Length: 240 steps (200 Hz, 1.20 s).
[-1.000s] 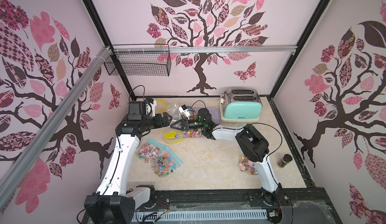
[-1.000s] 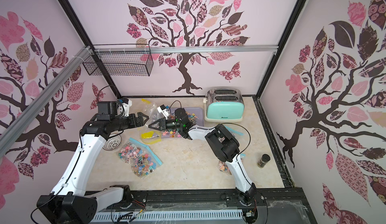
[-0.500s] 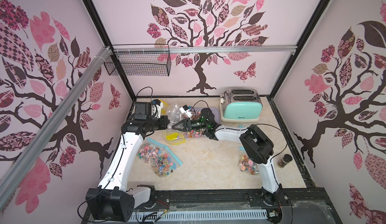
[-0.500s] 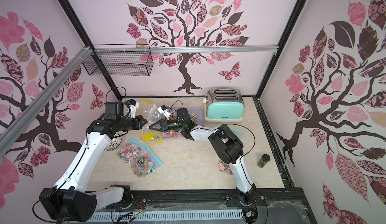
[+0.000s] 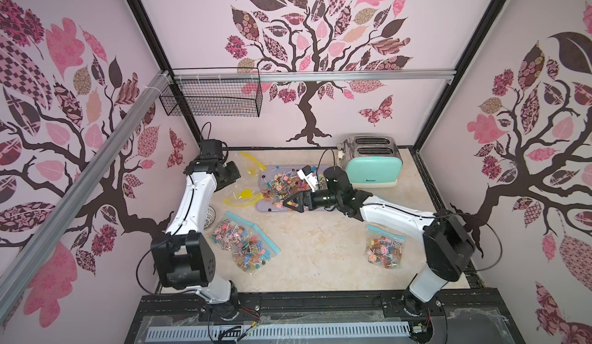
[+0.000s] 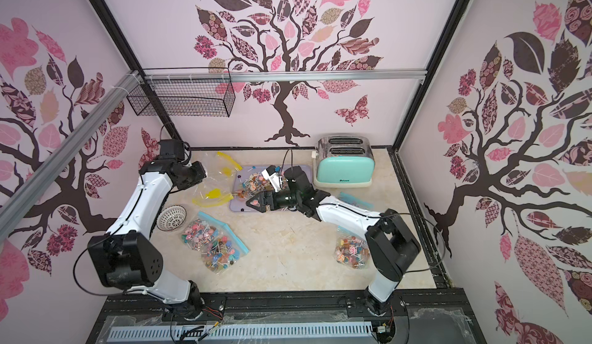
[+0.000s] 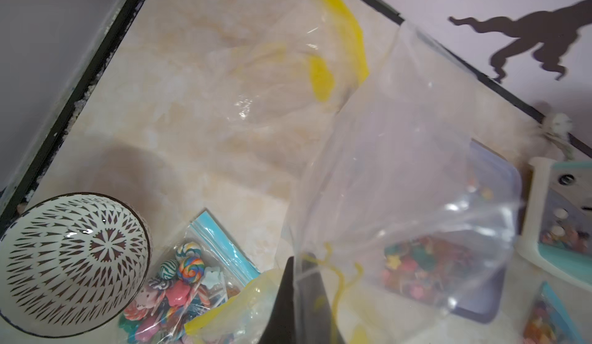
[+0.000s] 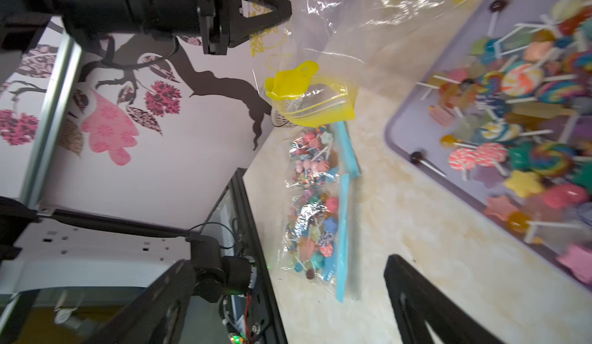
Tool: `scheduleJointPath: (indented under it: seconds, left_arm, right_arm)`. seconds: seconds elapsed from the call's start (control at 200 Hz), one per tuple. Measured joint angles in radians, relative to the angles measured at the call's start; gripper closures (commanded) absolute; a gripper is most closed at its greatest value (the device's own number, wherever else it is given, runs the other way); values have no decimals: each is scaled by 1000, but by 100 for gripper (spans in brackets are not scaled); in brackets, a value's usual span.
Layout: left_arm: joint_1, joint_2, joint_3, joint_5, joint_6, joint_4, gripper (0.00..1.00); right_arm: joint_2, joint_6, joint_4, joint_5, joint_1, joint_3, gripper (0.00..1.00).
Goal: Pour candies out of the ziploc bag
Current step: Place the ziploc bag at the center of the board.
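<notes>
L jaws: I am pressing them together on the clear wall of the ziploc bag point(image 7: 400, 166), which is hanging from them.
R jaws: I am holding them wide apart w/ nothing between, above the near edge of the tray point(image 5: 263, 179).
Candies point(image 5: 282, 183): lying in a heap in the tray; the bag is looking empty.
Bag axis: running from L jaws down to the yellow zip mouth point(image 5: 241, 197), just beside the tray.
Direction: from R jaws the mouth is lying toward the L arm point(image 5: 192, 204), near.
Nearer arm: L, already gripping.
Next, prob.: putting the empty bag aside.
</notes>
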Motion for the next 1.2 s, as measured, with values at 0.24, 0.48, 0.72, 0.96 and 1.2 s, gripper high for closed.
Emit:
scheduleJointPath:
  seconds: [0.24,0.48,0.72,0.96,1.2]
  left_arm:
    - [76,201,42,-11,-89,27,100]
    - [101,333,108,-7,-114,67,58]
    - [100,385,154,-11,-121,64,2]
    - [97,384,224,-53,-93,12,2]
    - [63,291,249,-117,-32,-94,2]
  right_arm:
    - [-148,-120,-174,99,0,-197,3]
    - [-192,-144,-230,130,1,-269,3]
    - [-214,-152,-230,146,1,-271,2]
    - [-214,-153,-232,155,1,-276,1]
    - [-231,-178,-294,205,1,-275,0]
